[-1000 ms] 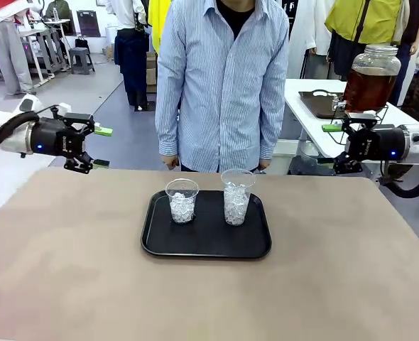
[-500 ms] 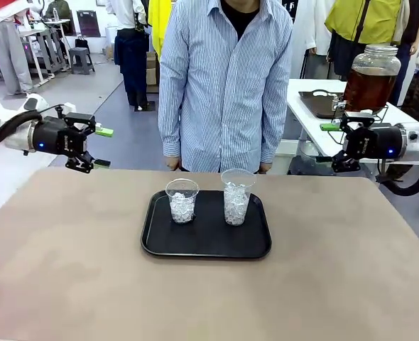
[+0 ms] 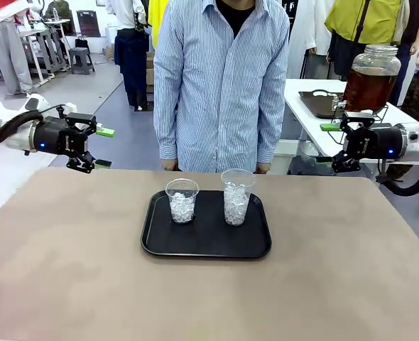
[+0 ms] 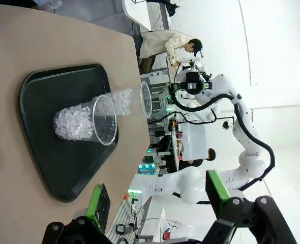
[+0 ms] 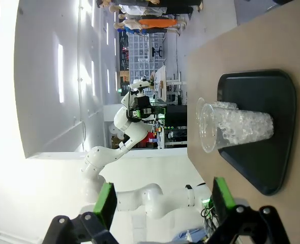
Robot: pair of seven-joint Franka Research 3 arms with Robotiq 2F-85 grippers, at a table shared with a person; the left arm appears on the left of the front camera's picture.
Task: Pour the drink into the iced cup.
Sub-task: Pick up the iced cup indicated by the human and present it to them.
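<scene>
short clear iced cup [image 3: 182,201], taller one [image 3: 236,197], rounded black tray [image 3: 206,243]

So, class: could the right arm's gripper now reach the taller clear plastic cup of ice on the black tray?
Probably yes. The right gripper hangs open off the far right corner of the brown table, with nothing between it and the taller clear plastic cup; the shorter cup stands on its other side.
</scene>
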